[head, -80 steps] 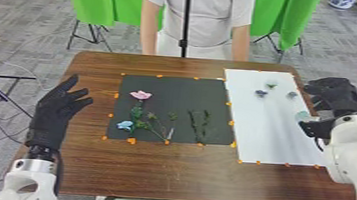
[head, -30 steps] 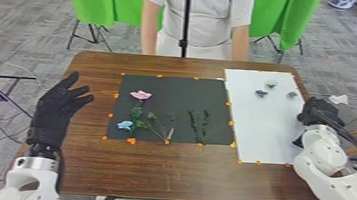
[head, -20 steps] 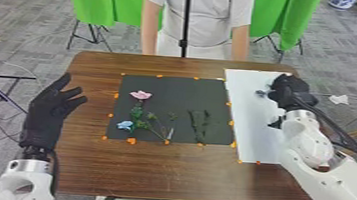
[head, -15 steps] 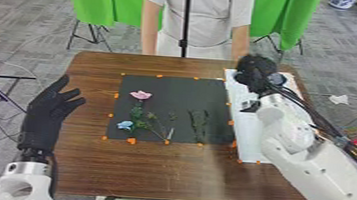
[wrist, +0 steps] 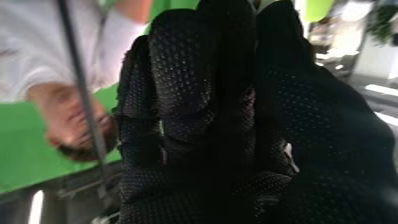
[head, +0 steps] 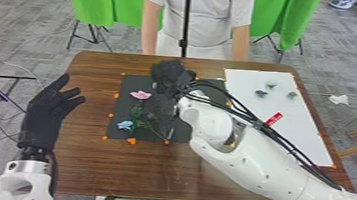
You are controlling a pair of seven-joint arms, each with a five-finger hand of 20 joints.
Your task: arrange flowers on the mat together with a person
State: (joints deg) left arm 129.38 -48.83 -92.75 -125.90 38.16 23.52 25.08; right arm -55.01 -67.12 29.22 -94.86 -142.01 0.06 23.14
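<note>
The pink flower point(head: 140, 94) lies flat on the dark mat point(head: 128, 105), green foliage on its near side. The blue flower point(head: 125, 124) lies nearer the robot. Three small blooms point(head: 261, 93) lie apart on the white sheet point(head: 263, 113).

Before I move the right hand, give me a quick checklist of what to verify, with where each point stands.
1. Right hand over the dark mat: ok, at its far edge.
2. Flower in the right hand: cannot tell.
3. Left hand out of the way: ok, left of the dark mat.
4. Pink flower and blue flower on the dark mat: ok.
5. Three small flower heads on the white sheet: ok, near its far end.
6. Open sight of the dark mat's right part: not ok, right arm crosses it.
</note>
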